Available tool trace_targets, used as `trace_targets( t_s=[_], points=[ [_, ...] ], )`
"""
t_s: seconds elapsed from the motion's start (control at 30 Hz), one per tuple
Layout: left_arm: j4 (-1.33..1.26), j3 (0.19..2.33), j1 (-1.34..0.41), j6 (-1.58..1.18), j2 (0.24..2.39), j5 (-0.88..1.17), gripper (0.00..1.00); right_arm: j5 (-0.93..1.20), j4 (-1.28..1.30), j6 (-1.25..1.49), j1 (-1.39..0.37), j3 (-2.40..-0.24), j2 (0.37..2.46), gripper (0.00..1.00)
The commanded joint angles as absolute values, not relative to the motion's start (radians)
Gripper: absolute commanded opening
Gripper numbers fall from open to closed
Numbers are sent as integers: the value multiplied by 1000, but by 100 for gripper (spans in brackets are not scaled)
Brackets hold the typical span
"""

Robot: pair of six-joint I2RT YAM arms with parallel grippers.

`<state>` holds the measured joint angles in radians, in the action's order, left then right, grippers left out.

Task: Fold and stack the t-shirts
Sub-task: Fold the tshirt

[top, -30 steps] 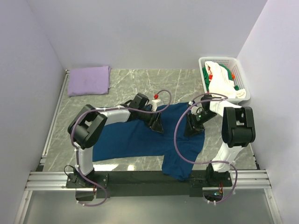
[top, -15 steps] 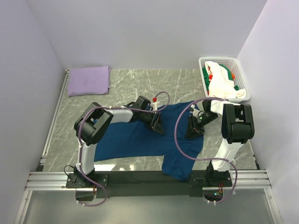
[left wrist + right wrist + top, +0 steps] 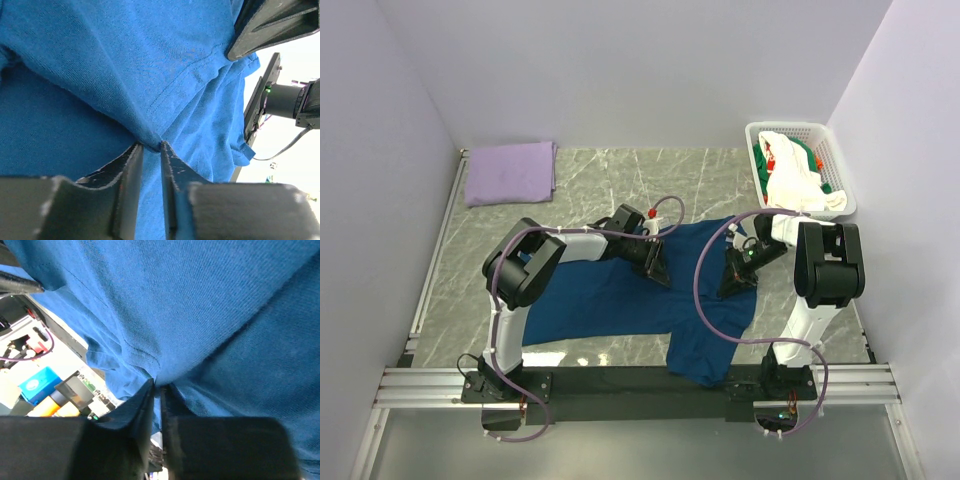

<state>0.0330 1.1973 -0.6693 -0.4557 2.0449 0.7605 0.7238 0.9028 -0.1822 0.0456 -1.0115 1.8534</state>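
Note:
A navy-blue t-shirt [image 3: 610, 295] lies spread across the middle of the table, one part hanging over the near edge [image 3: 700, 360]. My left gripper [image 3: 658, 268] presses down on its upper middle, and in the left wrist view the left gripper [image 3: 151, 146] is shut on a pinched ridge of the blue cloth [image 3: 125, 75]. My right gripper [image 3: 736, 276] is down on the shirt's right part. In the right wrist view the right gripper [image 3: 159, 385] is likewise shut on a fold of the blue cloth [image 3: 210, 315]. A pale lavender t-shirt [image 3: 510, 172] lies folded at the back left.
A white lattice basket [image 3: 785, 126] stands at the back right and holds a white t-shirt [image 3: 800, 185] and a green one [image 3: 812, 155] with red-orange bits. A black rail [image 3: 620, 382] runs along the near edge. Walls close in the table's sides and back.
Both grippers have closed their jaws on the navy cloth. The left arm's elbow has swung right and the right gripper has edged slightly; the shirt has barely shifted.

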Motion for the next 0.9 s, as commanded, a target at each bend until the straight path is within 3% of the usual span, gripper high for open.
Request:
trace_targets(
  t_s=[0.0,0.13,0.23,0.87],
  points=[
    [37,1229,-675,-460,2043,747,26,742,922,-202,57,-1019,1812,12],
    [37,1227,-676,-462,2036,749,9,750,937,-216,64,-1025,1804,0],
    [38,1224,-675,-454,2019,755,1,762,953,-232,69,-1032,1789,0],
    [80,1197,-673,-434,1911,838,1,718,1219,-431,72,-1193,1766,0]
  ],
)
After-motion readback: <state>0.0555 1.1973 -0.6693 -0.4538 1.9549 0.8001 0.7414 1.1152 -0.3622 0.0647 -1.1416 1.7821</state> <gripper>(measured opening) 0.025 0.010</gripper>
